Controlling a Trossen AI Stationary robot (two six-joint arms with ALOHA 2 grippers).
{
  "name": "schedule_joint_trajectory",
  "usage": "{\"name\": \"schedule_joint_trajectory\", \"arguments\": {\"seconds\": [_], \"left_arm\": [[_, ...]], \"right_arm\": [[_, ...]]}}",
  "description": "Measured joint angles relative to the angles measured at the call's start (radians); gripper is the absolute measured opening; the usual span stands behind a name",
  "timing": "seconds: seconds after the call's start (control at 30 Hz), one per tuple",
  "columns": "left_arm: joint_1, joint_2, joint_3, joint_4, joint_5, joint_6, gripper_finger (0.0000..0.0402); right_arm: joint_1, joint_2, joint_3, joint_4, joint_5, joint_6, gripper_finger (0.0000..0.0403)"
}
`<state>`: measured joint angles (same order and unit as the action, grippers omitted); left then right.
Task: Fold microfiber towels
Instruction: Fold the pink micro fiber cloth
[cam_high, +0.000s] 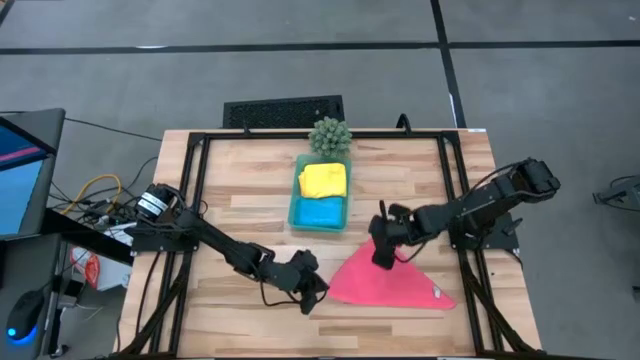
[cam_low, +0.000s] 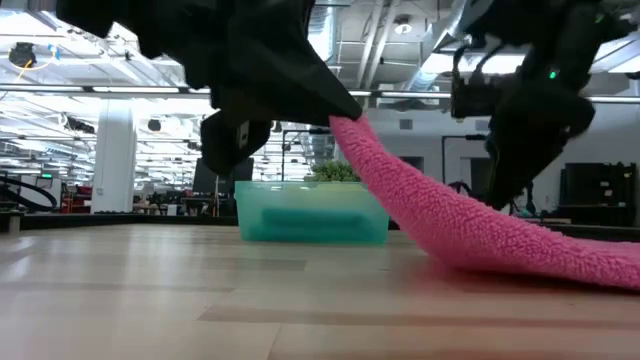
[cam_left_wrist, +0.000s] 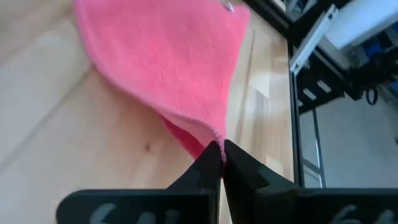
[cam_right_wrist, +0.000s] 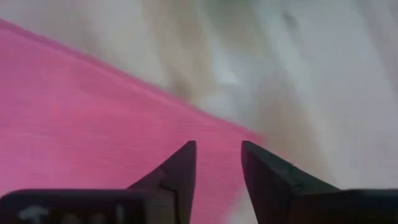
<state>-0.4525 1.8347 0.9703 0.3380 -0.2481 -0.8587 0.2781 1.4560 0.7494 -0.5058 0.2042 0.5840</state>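
- High view: the hot pink microfiber towel (cam_high: 385, 283) lies as a rough triangle on the wooden slatted table (cam_high: 240, 210), its long edge running sideways from the left gripper (cam_high: 312, 291) towards the right side. The left gripper sits at the towel's near-left corner; the right gripper (cam_high: 381, 255) hovers over its top point, so both arms flank it.
- Low view: the corner is lifted, with the towel sloping down from it to the table.
- Left wrist view: the fingers (cam_left_wrist: 209, 163) are clenched on the towel's corner, the cloth stretching ahead.
- Right wrist view: the jaws stand parted above the towel's edge, holding nothing.
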Motion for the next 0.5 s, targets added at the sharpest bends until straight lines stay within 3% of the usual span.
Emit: {"name": "schedule_joint_trajectory", "arguments": {"seconds": [0.27,0.5], "left_arm": [[-0.014,0.000,0.000,-0.015,-0.024,-0.019,0.0000],[-0.025,0.000,0.000,-0.032,-0.028,-0.019,0.0000]], "right_arm": [[-0.191,-0.009,0.000,-0.047,-0.008,-0.315,0.0169],[-0.257,-0.009,-0.004,-0.016,-0.134,-0.390,0.0170]]}}
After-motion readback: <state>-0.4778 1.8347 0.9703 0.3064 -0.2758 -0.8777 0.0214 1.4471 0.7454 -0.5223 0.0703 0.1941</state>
